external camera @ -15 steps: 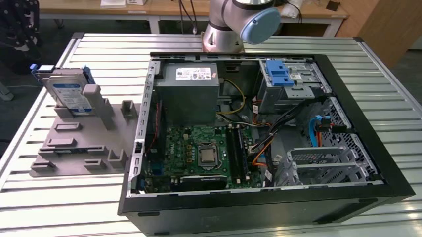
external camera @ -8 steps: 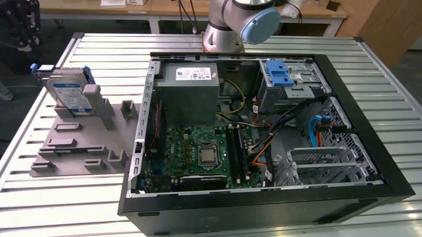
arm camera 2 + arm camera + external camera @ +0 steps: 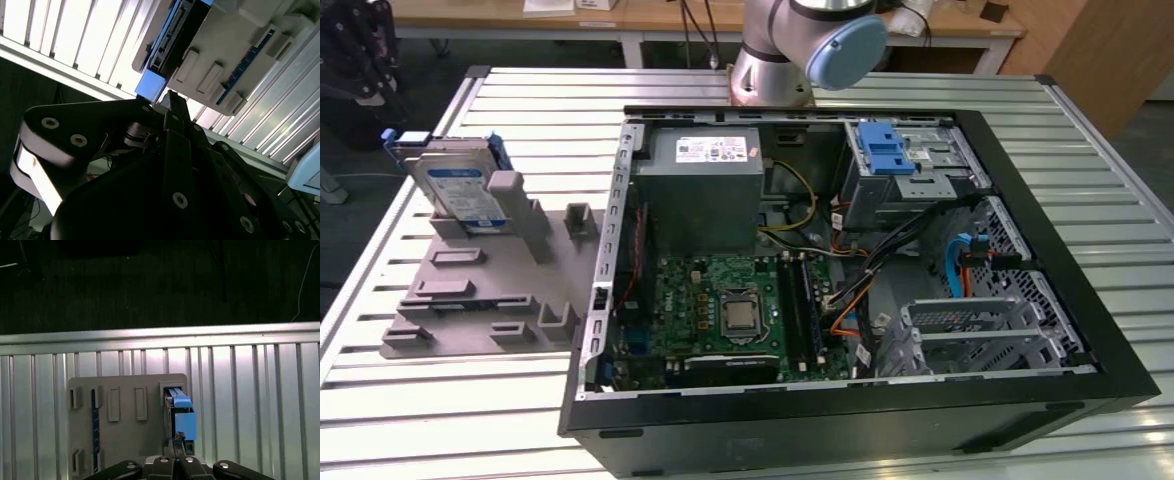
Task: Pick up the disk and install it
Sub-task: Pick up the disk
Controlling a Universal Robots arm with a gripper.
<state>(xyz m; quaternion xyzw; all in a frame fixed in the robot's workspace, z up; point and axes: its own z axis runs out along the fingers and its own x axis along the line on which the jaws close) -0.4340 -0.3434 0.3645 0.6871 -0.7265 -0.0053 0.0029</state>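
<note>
The big metal desk [image 3: 480, 420] has long strips on top. On it lies an open computer case [image 3: 854, 432]. It takes up the middle and the three o'clock side of the exterior view. At about nine o'clock from the case sits a flat grey holder [image 3: 467, 290] with little posts on it. The disk [image 3: 460, 190] stands on its edge in that holder, at about ten o'clock in the exterior view. Its white-and-blue label faces out. It is not yet picked up and not yet in the case.

The step in hand looks like getting hold of the disk. To do it well, I think the gripper should open wide first. Then it should come straight down over the thin top edge of the disk, lined up with the middle, so one side goes on each flat face. It should squeeze gently but firmly. The lift should go straight up, so the disk does not catch on the posts or tip the holder.

In both wrist views the gripper [image 3: 175, 444] [image 3: 171, 100] hangs over the blue-framed edge of the disk. It looks closed up tight, and it holds nothing. It seems to be above the disk and not touching it.
</note>
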